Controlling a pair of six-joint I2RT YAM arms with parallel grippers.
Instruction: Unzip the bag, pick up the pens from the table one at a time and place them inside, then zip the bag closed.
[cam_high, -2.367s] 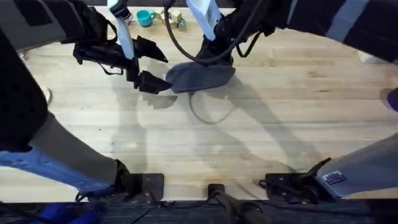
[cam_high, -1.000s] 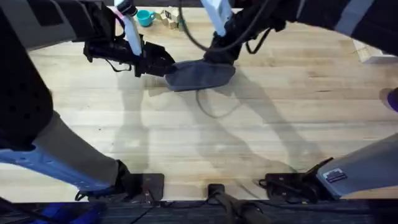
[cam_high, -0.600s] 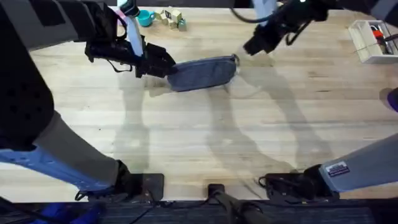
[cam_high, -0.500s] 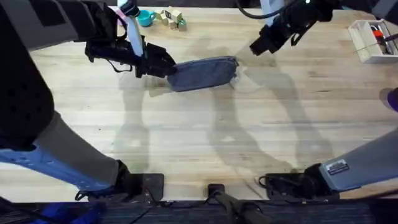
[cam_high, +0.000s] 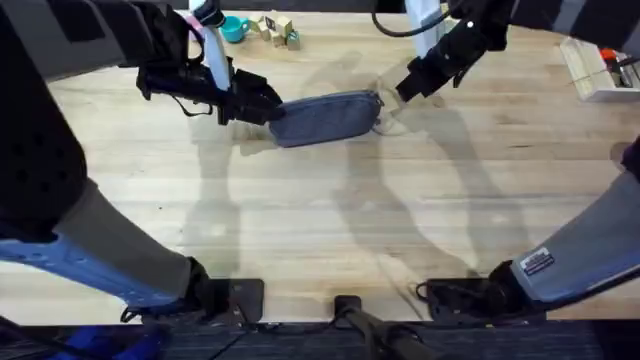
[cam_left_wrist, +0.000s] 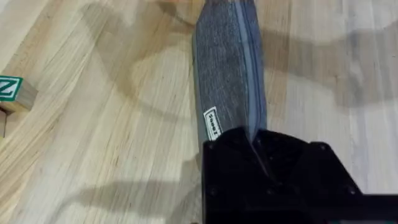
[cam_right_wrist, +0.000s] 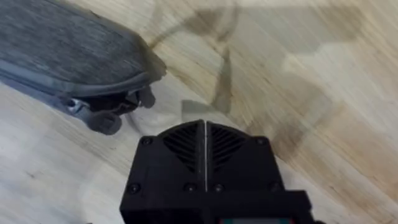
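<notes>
The grey-blue bag (cam_high: 325, 118) lies lengthwise on the table (cam_high: 330, 230) at the far middle, with its top zipper (cam_left_wrist: 244, 56) closed. My left gripper (cam_high: 262, 105) is shut on the bag's left end (cam_left_wrist: 249, 134). My right gripper (cam_high: 405, 88) hangs just beyond the bag's right end, apart from it, fingers pressed together with nothing between them (cam_right_wrist: 205, 134). The zipper pull (cam_right_wrist: 106, 119) sits at that right end, a short way from the right gripper. The pens are out of view.
A teal cup (cam_high: 234, 28) and small wooden blocks (cam_high: 278, 28) stand at the far edge behind the left arm. One lettered block (cam_left_wrist: 12, 93) lies among them. A white tray (cam_high: 598, 68) holding red-and-black markers sits at the far right.
The left gripper closed on the bag's left end. The right gripper left its spot over the bag and moved out past the right end. The bag now lies stretched out flat.
</notes>
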